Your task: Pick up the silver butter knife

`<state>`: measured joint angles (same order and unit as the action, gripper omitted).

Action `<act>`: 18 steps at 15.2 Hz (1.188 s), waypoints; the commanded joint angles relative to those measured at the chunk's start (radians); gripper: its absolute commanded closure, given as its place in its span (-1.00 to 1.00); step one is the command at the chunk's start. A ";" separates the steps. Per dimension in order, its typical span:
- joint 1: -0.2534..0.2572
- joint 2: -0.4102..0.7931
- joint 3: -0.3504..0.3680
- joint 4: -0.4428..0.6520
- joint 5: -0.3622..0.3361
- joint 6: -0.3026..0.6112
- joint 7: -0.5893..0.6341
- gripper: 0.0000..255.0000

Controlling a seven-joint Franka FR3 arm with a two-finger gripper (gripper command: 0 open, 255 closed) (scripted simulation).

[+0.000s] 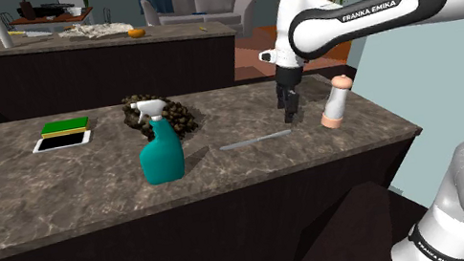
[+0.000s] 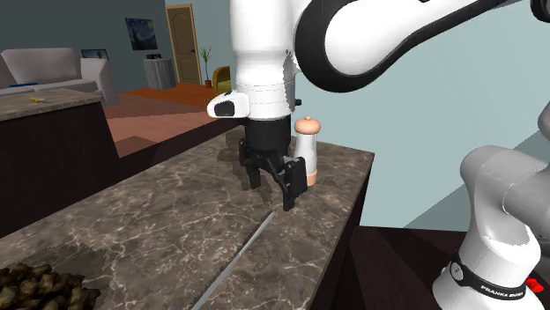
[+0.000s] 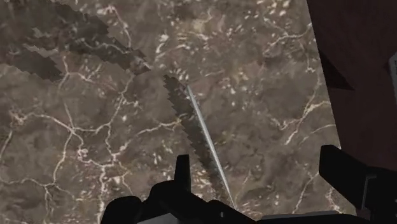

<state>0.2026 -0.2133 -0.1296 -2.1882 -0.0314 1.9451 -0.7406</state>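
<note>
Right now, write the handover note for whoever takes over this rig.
Gripper: open, holding nothing, hovering above the counter close to the mill.
Butter knife: lies flat on the counter between the teal spray bottle and the mill. In the wrist view it runs out from between the fingers, away from the gripper.
Done: the approach, judging by the gripper standing over the knife's end nearest the mill.
Left: lower, shut on the knife, lift it.
</note>
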 commanded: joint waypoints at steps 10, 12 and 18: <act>0.046 0.194 0.020 0.046 -0.019 0.146 -0.223 -1.00; 0.046 0.209 0.019 0.027 -0.018 0.180 -0.223 -1.00; 0.045 0.208 0.019 0.026 -0.019 0.180 -0.224 1.00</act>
<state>0.2480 -0.0053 -0.1108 -2.1617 -0.0499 2.1247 -0.9649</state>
